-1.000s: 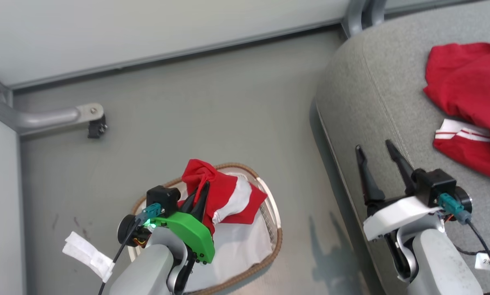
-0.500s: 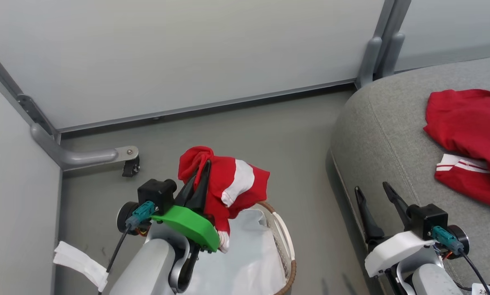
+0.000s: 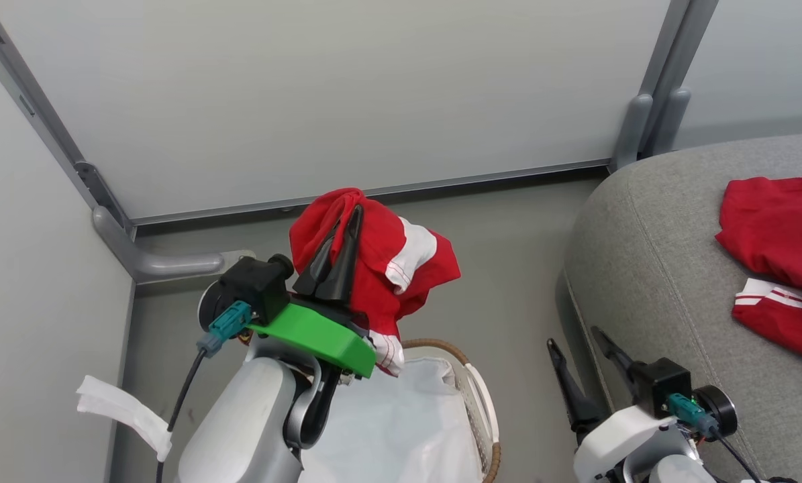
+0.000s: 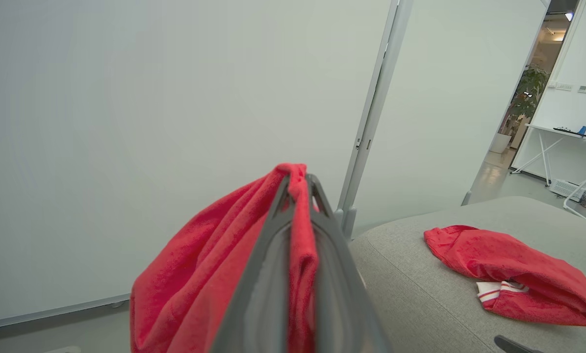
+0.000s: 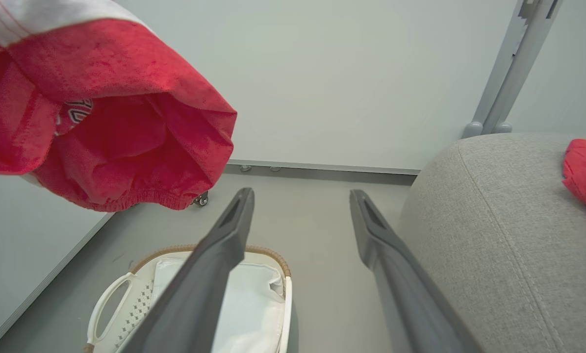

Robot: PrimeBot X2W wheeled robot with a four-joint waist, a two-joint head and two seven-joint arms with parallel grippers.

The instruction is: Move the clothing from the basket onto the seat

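Left fingers [image 3: 345,260] clenched on soft red white-banded garment [image 3: 380,282] | I've lifted it clear of white perforated basket [image 3: 482,401] | right fingers [image 3: 567,389] released | grey cushion seat [image 3: 649,268] next.

Bright, even light; perhaps slight edge distortion

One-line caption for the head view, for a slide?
Mid-transfer: left pincer holds a red garment above the basket; right pincer open beside the seat, where a second red garment lies.
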